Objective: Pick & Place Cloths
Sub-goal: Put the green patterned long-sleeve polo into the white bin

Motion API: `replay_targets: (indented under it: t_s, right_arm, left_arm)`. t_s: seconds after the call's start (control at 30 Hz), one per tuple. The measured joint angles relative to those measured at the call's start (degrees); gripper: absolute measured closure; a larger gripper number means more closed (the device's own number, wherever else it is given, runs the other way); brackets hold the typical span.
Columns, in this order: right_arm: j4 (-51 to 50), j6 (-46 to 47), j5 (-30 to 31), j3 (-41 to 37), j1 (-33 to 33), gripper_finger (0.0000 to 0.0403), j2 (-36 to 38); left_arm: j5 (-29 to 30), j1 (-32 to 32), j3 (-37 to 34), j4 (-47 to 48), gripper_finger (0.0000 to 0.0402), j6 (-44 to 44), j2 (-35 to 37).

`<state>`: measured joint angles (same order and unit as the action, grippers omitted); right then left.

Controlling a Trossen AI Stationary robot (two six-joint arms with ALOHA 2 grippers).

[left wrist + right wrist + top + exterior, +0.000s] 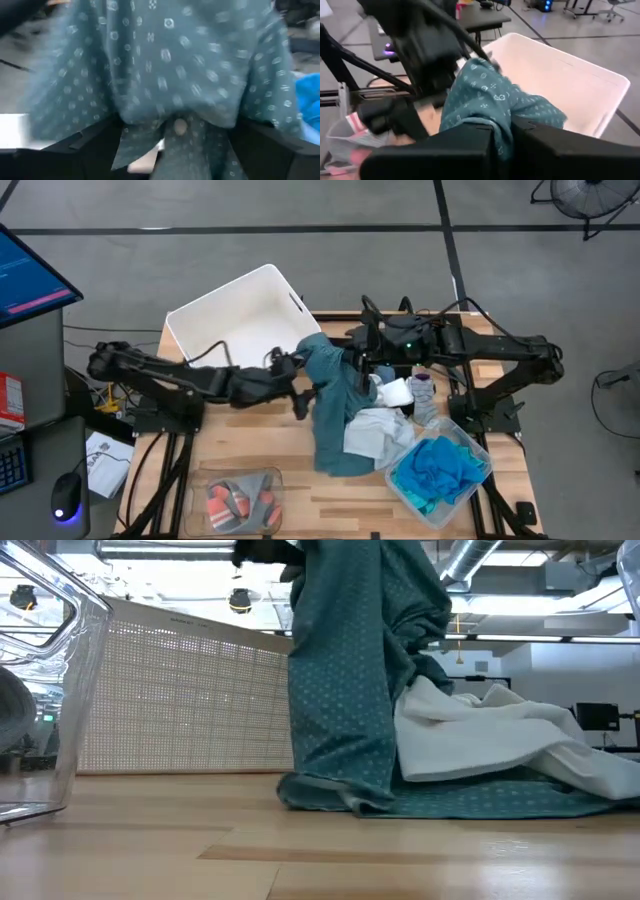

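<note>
While both arms meet at the table's middle, you've got the dark teal-green dotted fabric cloth (333,405) lifted between 2 grippers. The left gripper (297,383) is clamped on its edge, fabric pinched between the fingers in the left wrist view. The right gripper (502,134) is clamped on the cloth's top next to the white plastic bin (230,310). The cloth's lower end drapes on the wooden table (300,860), partly under a white cloth (480,735). A bright turquoise cloth (440,465) sits in a clear plastic container (480,452).
</note>
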<state>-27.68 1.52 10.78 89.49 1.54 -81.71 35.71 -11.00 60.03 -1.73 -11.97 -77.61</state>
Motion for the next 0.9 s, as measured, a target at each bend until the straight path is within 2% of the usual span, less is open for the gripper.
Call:
replay_targets:
  t_s: [0.3, 0.43, 0.6, 0.77, 0.9]
  right_arm:
    - [7.42, 0.02, -6.6, 0.24, -0.07, 0.0398, -0.09]
    - [12.83, 0.02, -10.88, 0.24, -0.07, 0.0398, -0.09]
    - [15.14, 0.02, -11.66, 0.24, -0.17, 0.0398, -0.09]
    - [15.1, 0.02, -12.47, 0.24, -0.22, 0.0398, -0.09]
    - [15.06, 0.02, -12.52, 0.24, -0.53, 0.0398, -0.09]
  left_arm:
    - [-12.34, 4.2, 0.02, -21.8, 0.006, -0.5, -6.76]
    - [-22.76, 5.9, 0.0, -31.84, 0.0057, -2.12, -9.42]
    - [-36.76, 7.61, 0.0, -42.48, 0.0057, -3.46, -12.17]
    - [-43.69, 8.98, 0.0, -44.74, 0.0065, -7.63, -12.6]
    - [-45.22, 9.2, 0.0, -44.87, 0.0115, -9.67, -12.44]
